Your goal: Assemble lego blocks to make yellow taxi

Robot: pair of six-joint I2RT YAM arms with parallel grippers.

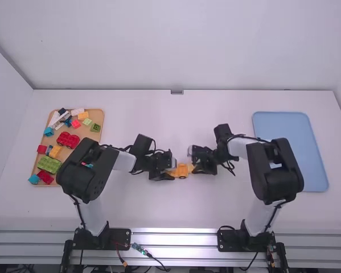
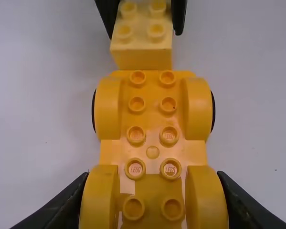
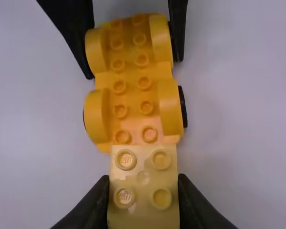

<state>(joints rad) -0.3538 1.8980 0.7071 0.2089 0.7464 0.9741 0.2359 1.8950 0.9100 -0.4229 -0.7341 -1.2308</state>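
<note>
White worktop beneath, the left tool grips the chassis, likely steadying it; the right tool pinches a block beside the chassis, probably for stacking.

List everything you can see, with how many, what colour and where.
Car base: one, orange-yellow, table's middle, in left gripper
Studded block: one, pale yellow, at base's end, in right gripper
Loose blocks: over ten, mixed colours, on tan tray
Tan tray: one, table's left
Blue tray: one, table's right
Table: one, white, underneath
Walls: three, white, left, back, right
Cables: several, mostly black, along arms
Arms: two, white and black, left and right
Grippers: two, black, left, right
</note>
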